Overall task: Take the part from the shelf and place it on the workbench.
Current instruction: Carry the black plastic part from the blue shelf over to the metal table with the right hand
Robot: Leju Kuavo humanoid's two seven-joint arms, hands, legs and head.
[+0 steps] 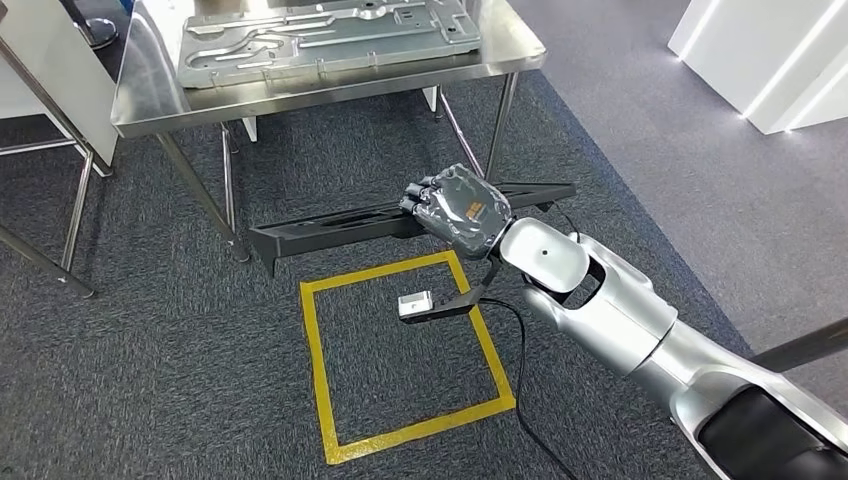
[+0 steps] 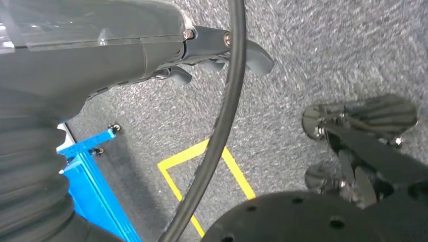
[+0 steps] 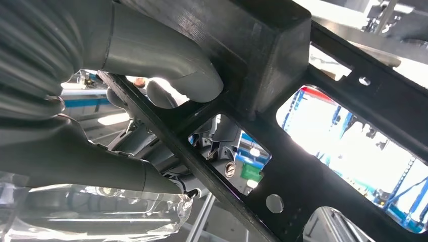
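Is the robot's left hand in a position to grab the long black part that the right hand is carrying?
Probably not as things stand. The left hand hangs low over the grey carpet with nothing in it, while the long black slotted part sits out in front, gripped by the right hand.

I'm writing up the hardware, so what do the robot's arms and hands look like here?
The right arm is glossy silver with rounded shells, black at the joints, and a thin black cable trails from it. The right hand is dark grey with an orange marking. The left hand is dark grey behind a black ribbed cover.
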